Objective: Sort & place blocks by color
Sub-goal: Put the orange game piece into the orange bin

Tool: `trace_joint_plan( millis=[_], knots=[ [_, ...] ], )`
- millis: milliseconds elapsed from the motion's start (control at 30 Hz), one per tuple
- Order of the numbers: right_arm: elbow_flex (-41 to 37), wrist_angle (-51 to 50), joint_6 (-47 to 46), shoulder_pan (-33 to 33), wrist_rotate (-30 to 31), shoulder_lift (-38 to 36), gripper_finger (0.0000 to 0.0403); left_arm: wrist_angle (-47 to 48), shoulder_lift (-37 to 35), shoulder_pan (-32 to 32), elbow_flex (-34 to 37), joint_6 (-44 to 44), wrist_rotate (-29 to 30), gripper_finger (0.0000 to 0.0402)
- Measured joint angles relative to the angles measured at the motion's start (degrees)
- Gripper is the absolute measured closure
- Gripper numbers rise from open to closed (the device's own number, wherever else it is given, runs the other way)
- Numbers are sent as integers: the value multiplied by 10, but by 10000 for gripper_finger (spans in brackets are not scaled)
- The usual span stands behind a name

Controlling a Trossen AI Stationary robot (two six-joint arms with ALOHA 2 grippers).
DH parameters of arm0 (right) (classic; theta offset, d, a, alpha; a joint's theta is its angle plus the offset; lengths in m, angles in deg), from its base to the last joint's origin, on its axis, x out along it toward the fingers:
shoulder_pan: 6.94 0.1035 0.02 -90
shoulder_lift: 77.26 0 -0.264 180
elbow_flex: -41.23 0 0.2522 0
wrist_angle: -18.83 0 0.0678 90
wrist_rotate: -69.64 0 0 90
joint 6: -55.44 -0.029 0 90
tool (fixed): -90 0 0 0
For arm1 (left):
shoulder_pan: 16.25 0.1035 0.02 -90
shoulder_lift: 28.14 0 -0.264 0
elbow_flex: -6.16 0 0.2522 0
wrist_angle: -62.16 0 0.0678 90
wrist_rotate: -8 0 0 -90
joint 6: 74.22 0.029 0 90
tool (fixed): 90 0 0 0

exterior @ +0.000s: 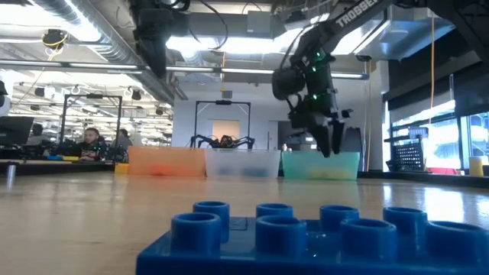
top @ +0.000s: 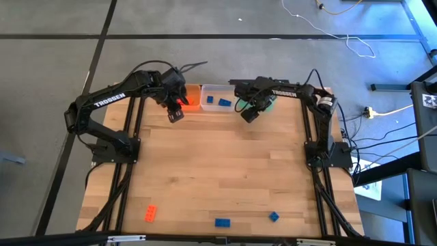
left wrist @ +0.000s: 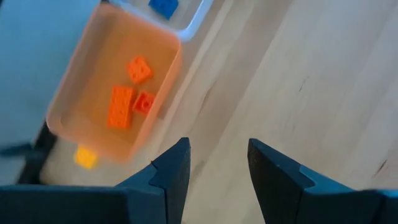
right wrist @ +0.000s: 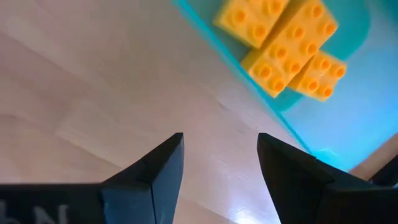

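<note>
Three tubs stand in a row at the table's far edge: an orange tub [top: 191, 97] with orange blocks [left wrist: 121, 106] inside, a clear tub [top: 217, 99] with blue blocks [top: 224, 102], and a green tub [right wrist: 348, 93] with yellow blocks [right wrist: 289, 46]. Near the front edge lie an orange block [top: 150, 213] and two blue blocks [top: 222, 222] [top: 274, 216]. My left gripper [left wrist: 217, 168] hangs open beside the orange tub, nothing between its fingers. My right gripper [right wrist: 221, 165] hangs open over bare wood just in front of the green tub.
A small yellow piece [left wrist: 86, 157] lies outside the orange tub, to its left. One blue block [exterior: 306, 233] fills the low view's foreground. The wide middle of the wooden table [top: 218, 164] lies between the tubs and the front blocks. Cables run off the right side.
</note>
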Motion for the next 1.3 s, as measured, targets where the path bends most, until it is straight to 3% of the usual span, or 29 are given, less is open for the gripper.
trace_joint_plan(
  millis=[133,333,600,767,1067,1300],
  knots=[
    [44,-7,3,18,0,-19,199,28,0,6,0,-93,28,250],
    [94,-5,17,32,13,-66,199,82,0,21,0,-166,93,250],
    [101,2,86,61,-9,-132,199,159,0,8,0,-163,75,250],
    [100,1,131,90,-54,-156,198,206,0,-26,0,-182,1,250],
    [100,0,227,154,-101,-191,198,232,-1,-176,27,-341,-113,250],
    [100,-3,256,200,-133,-210,198,227,0,-346,78,-547,-137,250]
  ],
)
